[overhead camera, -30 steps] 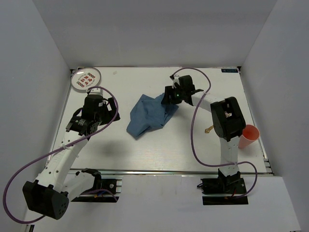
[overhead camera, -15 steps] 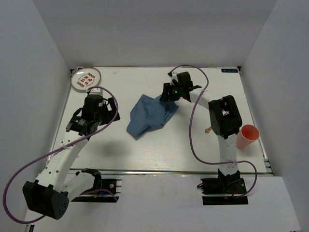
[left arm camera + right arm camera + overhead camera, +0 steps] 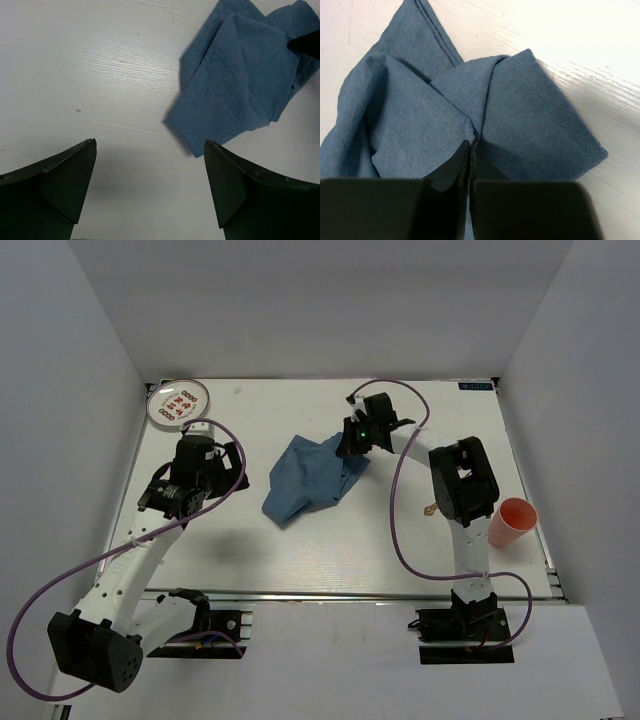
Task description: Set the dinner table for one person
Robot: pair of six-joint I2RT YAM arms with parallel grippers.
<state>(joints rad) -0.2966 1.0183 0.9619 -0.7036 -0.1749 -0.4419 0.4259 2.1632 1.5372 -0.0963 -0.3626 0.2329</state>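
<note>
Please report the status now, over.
Right gripper shut on blue cloth. Left gripper open, empty, over the table. Plate and cup at the edges, nothing in the way.

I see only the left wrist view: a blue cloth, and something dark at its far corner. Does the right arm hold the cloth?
Observer: Yes, the right fingers are shut on a fold of the blue cloth.
Operator: What else is on the table?
Observer: A plate with red marks, at the far left corner of the table.
Operator: Is there a cup?
Observer: An orange cup, at the right edge.
</note>
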